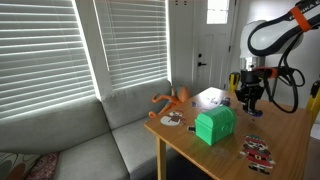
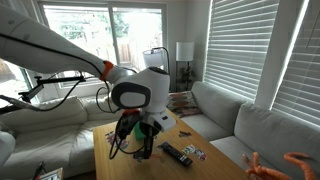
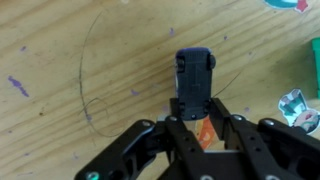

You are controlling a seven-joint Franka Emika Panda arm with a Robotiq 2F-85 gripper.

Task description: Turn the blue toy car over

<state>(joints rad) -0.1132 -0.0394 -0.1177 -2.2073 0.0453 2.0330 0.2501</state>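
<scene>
Facing blue toy car [image 3: 195, 78] | gripper [image 3: 197, 110] narrowed, holding the car | green box [image 1: 214, 125] contents hidden

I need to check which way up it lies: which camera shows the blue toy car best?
The wrist view: the blue toy car sits at the centre, sharp against the wooden table, between the fingers. In both exterior views it is too small to make out near the hand.
</scene>
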